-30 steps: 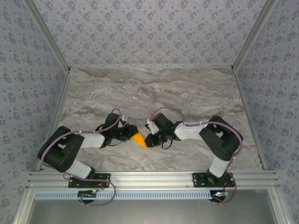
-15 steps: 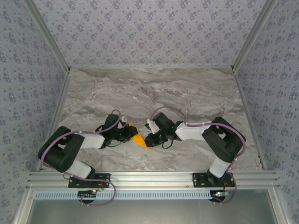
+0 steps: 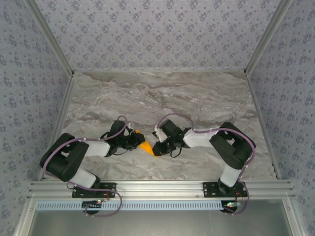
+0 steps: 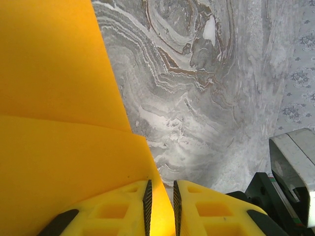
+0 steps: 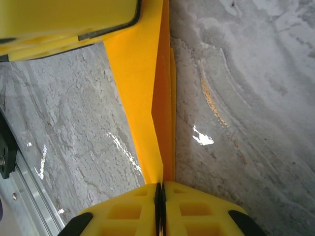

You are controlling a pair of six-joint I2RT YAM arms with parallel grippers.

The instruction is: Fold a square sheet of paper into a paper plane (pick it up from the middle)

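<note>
One folded orange paper, pointed, near-centre over marble table | left gripper: jaws slightly apart on paper's left part | right gripper: jaws pinched shut on paper's right edge

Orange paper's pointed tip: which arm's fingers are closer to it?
Right. The right fingers pinch the orange paper just beside its pointed tip; the left fingers are at the wider end, farther from the tip.

Folded orange paper, pointed wedge shape, layered, sharply creased
</note>
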